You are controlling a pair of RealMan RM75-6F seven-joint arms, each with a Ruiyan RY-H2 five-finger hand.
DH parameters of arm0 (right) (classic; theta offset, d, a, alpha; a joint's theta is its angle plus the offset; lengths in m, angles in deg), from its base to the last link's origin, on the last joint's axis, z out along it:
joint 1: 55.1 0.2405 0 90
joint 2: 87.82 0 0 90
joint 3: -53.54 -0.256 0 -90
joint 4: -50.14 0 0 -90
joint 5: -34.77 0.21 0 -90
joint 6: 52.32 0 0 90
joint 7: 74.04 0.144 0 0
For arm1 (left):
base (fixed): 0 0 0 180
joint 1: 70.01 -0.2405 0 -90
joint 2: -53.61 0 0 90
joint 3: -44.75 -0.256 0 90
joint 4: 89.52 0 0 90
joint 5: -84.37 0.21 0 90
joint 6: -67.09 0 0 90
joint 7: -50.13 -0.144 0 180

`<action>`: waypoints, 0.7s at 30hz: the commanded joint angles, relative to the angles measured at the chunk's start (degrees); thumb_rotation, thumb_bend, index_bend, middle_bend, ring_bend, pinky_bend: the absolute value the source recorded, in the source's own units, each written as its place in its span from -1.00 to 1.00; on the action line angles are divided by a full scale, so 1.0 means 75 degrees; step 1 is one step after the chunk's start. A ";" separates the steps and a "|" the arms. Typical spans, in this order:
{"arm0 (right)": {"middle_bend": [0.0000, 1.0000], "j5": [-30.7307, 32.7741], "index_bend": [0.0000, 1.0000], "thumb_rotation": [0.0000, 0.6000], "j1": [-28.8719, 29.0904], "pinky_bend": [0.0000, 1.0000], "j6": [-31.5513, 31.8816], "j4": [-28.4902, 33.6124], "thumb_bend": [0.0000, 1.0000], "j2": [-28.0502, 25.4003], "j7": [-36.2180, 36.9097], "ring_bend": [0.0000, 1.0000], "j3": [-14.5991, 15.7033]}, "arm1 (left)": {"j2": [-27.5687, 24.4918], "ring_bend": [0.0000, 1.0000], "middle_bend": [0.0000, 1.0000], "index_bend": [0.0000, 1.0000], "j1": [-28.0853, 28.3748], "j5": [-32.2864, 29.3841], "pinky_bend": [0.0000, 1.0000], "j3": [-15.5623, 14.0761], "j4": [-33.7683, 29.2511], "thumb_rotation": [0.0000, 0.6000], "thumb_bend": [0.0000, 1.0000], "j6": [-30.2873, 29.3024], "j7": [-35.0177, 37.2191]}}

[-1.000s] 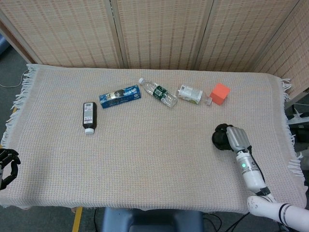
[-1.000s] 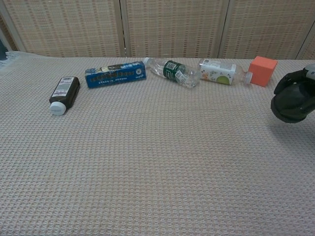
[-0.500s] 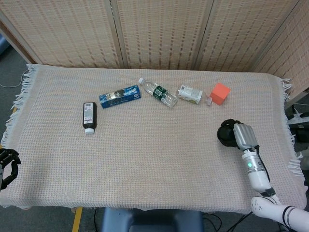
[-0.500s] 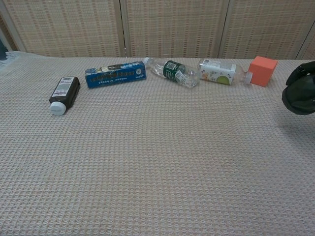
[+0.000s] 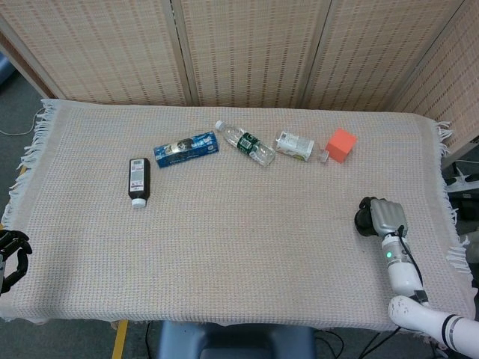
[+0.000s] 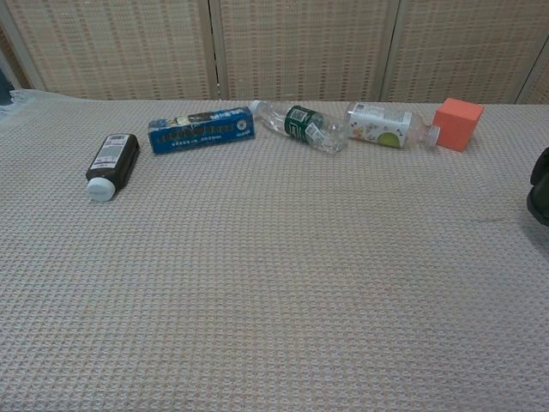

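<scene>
My right hand [image 5: 378, 217] hovers low over the beige cloth near the table's right front, fingers curled in, holding a dark, rounded object. The chest view shows only a dark sliver of my right hand [image 6: 540, 184] at its right edge. The orange cube [image 5: 340, 145] [image 6: 457, 124] is the nearest other thing to it, well beyond it. My left hand [image 5: 11, 254] hangs off the table's front left corner, partly cut off, touching nothing. Along the back lie a small white-labelled bottle [image 5: 296, 146] [image 6: 386, 126], a clear water bottle [image 5: 245, 143] [image 6: 300, 125], a blue box [image 5: 186, 149] [image 6: 201, 130] and a dark bottle [image 5: 138, 180] [image 6: 111, 163].
A beige woven cloth [image 5: 239, 247] with fringed side edges covers the table. A wicker folding screen [image 5: 247, 45] stands right behind it. A blue-grey seat [image 5: 232, 340] shows below the front edge.
My right hand has drawn back to the right and toward the front edge, sliding almost out of the chest view. The left hand and the objects on the cloth have not moved.
</scene>
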 commanded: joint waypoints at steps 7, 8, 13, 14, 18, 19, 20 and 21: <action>0.23 -0.3677 0.41 1.00 -0.0654 0.48 0.0818 -0.0211 -0.19 0.0104 0.4668 0.34 -0.0468 | -0.0002 -0.29 -0.12 0.22 0.0000 0.0013 0.36 -0.0007 -0.0005 1.00 0.24 -0.0003 0.0009; 0.23 -0.3927 0.41 1.00 -0.0703 0.48 0.0995 -0.0324 -0.19 0.0136 0.5018 0.34 -0.0485 | -0.0002 -0.29 -0.12 0.22 -0.0004 0.0017 0.36 -0.0007 -0.0004 1.00 0.24 -0.0013 0.0012; 0.23 -0.4212 0.41 1.00 -0.0788 0.48 0.1425 -0.0743 -0.19 0.0285 0.5491 0.34 -0.0591 | 0.0000 -0.29 -0.12 0.22 -0.0006 0.0018 0.36 -0.0006 0.0002 1.00 0.24 -0.0020 0.0028; 0.23 -0.4182 0.41 1.00 -0.0788 0.48 0.1387 -0.0767 -0.19 0.0264 0.5493 0.34 -0.0596 | 0.0000 -0.29 -0.12 0.22 -0.0002 0.0010 0.36 -0.0004 0.0000 1.00 0.24 -0.0007 0.0026; 0.23 -0.3882 0.41 1.00 -0.0747 0.48 0.0923 -0.0667 -0.19 0.0049 0.5073 0.34 -0.0486 | 0.0003 -0.29 -0.12 0.22 0.0006 0.0014 0.36 -0.0011 -0.0009 1.00 0.24 0.0017 -0.0008; 0.23 -0.3759 0.42 1.00 -0.0728 0.48 0.0758 -0.0616 -0.19 -0.0020 0.4873 0.34 -0.0440 | 0.0005 -0.29 -0.12 0.22 0.0006 0.0020 0.36 -0.0015 -0.0012 1.00 0.24 0.0017 -0.0016; 0.23 -0.3610 0.42 1.00 -0.0700 0.48 0.0565 -0.0560 -0.19 -0.0097 0.4644 0.34 -0.0387 | 0.0009 -0.29 -0.12 0.22 0.0007 0.0024 0.36 -0.0017 -0.0012 1.00 0.24 0.0017 -0.0024; 0.23 -0.3378 0.42 1.00 -0.0650 0.48 0.0281 -0.0476 -0.19 -0.0204 0.4322 0.34 -0.0319 | 0.0008 -0.29 -0.12 0.22 0.0007 0.0024 0.36 -0.0016 -0.0013 1.00 0.24 0.0015 -0.0028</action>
